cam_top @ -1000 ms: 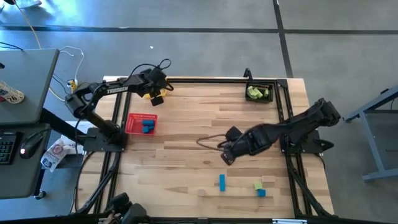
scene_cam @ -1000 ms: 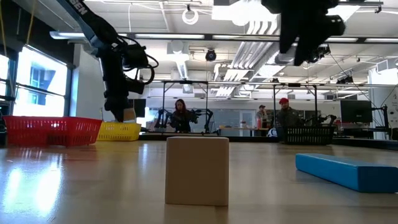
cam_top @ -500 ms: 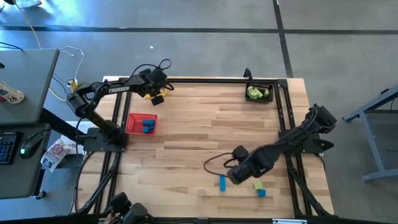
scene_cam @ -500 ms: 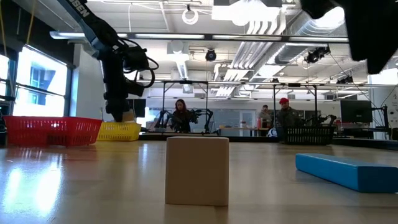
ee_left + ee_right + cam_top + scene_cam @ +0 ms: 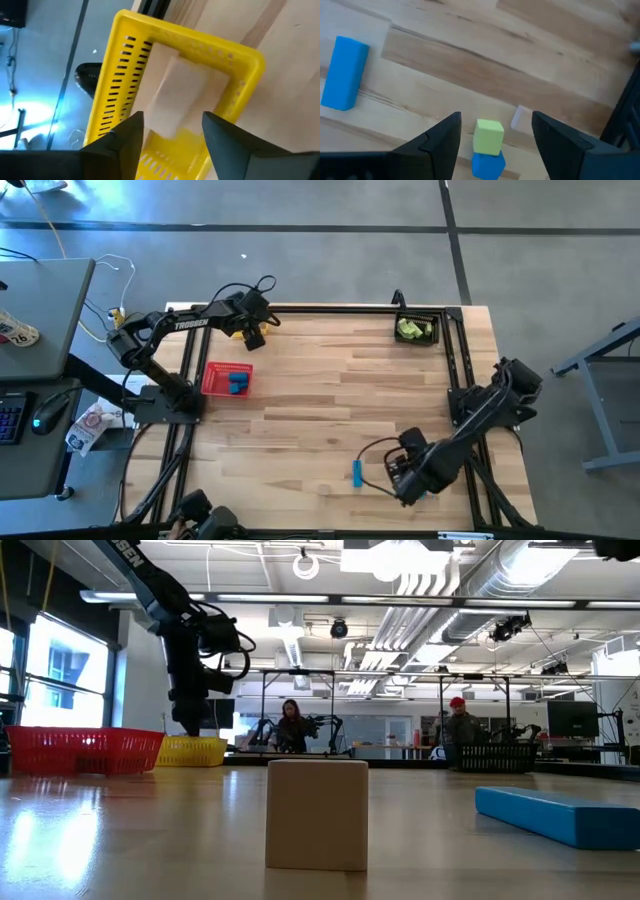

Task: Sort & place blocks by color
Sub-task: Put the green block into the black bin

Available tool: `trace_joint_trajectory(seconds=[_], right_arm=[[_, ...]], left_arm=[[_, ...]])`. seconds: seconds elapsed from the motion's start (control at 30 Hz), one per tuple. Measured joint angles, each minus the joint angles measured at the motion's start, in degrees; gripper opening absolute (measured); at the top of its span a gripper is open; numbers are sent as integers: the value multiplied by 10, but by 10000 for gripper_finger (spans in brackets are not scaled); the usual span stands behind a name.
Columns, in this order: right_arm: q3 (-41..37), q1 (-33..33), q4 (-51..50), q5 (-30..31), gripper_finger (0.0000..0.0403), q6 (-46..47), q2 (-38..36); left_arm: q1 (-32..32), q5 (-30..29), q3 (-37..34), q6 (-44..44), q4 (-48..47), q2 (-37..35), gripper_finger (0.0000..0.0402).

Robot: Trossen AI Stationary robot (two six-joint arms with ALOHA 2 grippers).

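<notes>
My right gripper (image 5: 492, 145) hangs open over the table's near right part (image 5: 405, 475). Just below it, a light green cube (image 5: 488, 136) sits against a blue cube (image 5: 488, 165), with a small tan cube (image 5: 520, 117) close by. A blue bar (image 5: 356, 473) lies flat on the table to their left. My left gripper (image 5: 172, 132) is open above the yellow basket (image 5: 120, 75) at the far left corner (image 5: 250, 332). A tan block (image 5: 175, 97) lies inside that basket.
A red basket (image 5: 227, 378) holds blue blocks (image 5: 237, 383) on the left side. A black basket (image 5: 417, 328) holds green blocks at the far right corner. In the low view a tan cube (image 5: 317, 813) stands close to the camera. People stand in the room beyond the table.
My right gripper has travelled from the table's middle toward the near edge and the right, and now stands over the green and blue cubes. The blocks on the table have stayed put.
</notes>
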Motion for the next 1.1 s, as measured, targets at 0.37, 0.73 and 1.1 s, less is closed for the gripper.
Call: trace_joint_trajectory(seconds=[0.37, 0.73, 1.1], right_arm=[[0, 59, 11, 21, 229, 149, 4], [0, 69, 61, 15, 229, 178, 40], [0, 69, 49, -23, 229, 169, 52]], left_arm=[[-5, -35, 22, -62, -28, 0, 217], [-73, 36, 126, -119, -155, 0, 218], [-195, 214, 134, -120, -158, -1, 218]])
